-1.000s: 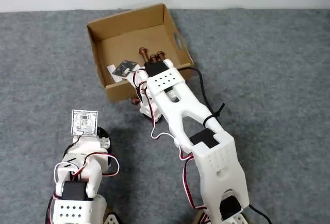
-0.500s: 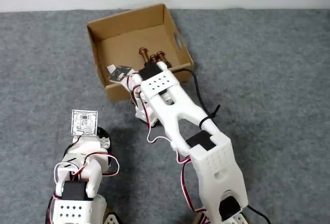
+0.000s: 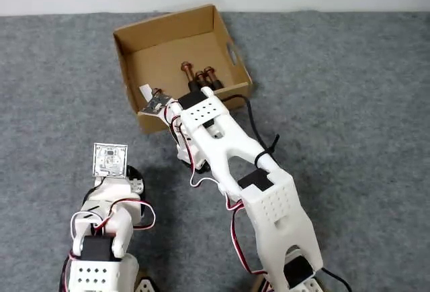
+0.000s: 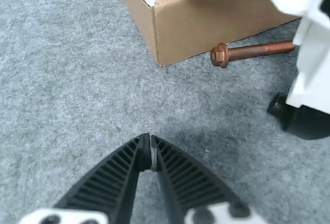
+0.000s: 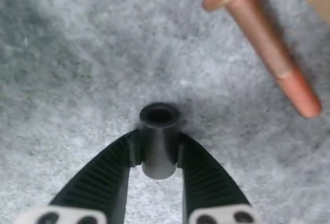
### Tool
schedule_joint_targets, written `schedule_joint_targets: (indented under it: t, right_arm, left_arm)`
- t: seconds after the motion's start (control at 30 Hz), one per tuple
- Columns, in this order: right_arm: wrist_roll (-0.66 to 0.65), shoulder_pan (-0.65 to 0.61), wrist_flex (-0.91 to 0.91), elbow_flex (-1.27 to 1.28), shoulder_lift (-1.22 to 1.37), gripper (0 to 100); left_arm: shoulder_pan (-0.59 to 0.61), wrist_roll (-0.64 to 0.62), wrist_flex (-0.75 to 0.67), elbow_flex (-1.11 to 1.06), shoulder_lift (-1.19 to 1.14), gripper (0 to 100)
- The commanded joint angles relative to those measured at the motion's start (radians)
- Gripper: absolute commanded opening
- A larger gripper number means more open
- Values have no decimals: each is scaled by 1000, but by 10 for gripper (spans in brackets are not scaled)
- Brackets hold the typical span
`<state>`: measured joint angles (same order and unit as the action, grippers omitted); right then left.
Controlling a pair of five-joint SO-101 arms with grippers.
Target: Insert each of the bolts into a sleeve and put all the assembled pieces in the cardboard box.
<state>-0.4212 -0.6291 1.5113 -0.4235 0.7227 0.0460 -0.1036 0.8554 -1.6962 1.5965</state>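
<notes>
My right gripper [image 5: 158, 145] is shut on a short black sleeve [image 5: 160, 123], held upright just over the grey carpet. A copper bolt [image 5: 263, 44] lies on the carpet close beyond it, along the front wall of the cardboard box [image 4: 216, 18]. The left wrist view shows the same bolt [image 4: 247, 52] beside the box's corner. My left gripper [image 4: 149, 152] is shut with nothing in it, low over the carpet well short of the box. Inside the box [image 3: 164, 20], near its right wall, lie assembled bolts with sleeves [image 3: 198, 76]. The right arm [image 3: 215, 131] covers the box's front edge.
Grey carpet covers the whole table. The left arm [image 3: 107, 191] sits at the near left. A white label [image 3: 144, 92] lies in the box's front corner. Open carpet spreads to the right of the box and to its left.
The right arm's wrist has swung a little left and back toward the near side, along the box's front wall. The left arm has kept still.
</notes>
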Motion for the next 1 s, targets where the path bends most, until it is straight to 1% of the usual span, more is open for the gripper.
schedule_joint_targets:
  t: [0.0,0.07,0.13,0.4,0.53,0.67,0.73,0.83,0.9,0.97]
  right_arm:
    - [9,-13,31,-17,-44,9]
    - [20,-13,65,-17,-88,9]
    - [69,-8,97,-17,-136,9]
    - [344,25,266,-15,-321,9]
    - [454,38,283,-9,-440,9]
    - [511,41,283,2,-575,9]
    - [571,41,283,37,-645,9]
    - [683,44,283,161,-760,9]
    - [781,71,283,269,-843,9]
    - [836,113,282,368,-923,9]
  left_arm:
    - [5,6,-26,7,5,5]
    - [5,6,-26,7,5,5]
    - [5,6,-31,7,5,5]
    - [5,3,-46,7,3,5]
    - [5,3,-46,7,3,5]
    - [3,2,-48,7,3,5]
    - [2,2,-48,7,3,5]
    - [-3,2,-48,7,3,5]
    - [-5,2,-46,7,2,5]
    - [-5,2,-43,7,2,5]
